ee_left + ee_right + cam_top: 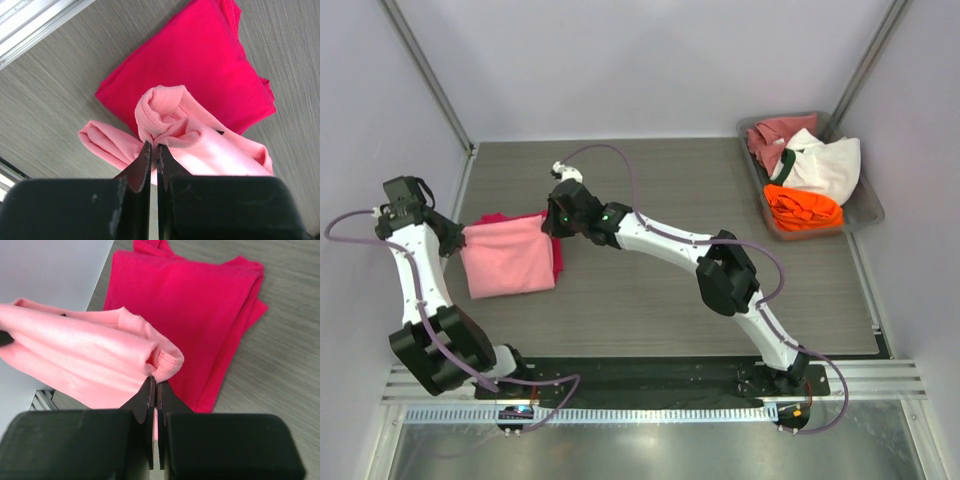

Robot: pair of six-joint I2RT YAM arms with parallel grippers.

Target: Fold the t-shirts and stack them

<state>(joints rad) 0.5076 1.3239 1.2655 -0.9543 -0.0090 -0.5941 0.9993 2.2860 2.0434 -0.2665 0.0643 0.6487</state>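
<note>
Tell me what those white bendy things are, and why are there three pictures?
They are two robot arms, a left arm and a right arm, bolted to the near edge of a table. The big picture comes from a camera up above. The other two come from small cameras on the wrists, so you see each pincer's black fingers up close. The left pincer and the right pincer are both shut on a light pink t-shirt, holding it between them over a folded red t-shirt lying on the table. In the far corner a tray holds a dusty rose shirt, a white shirt and an orange shirt.
</note>
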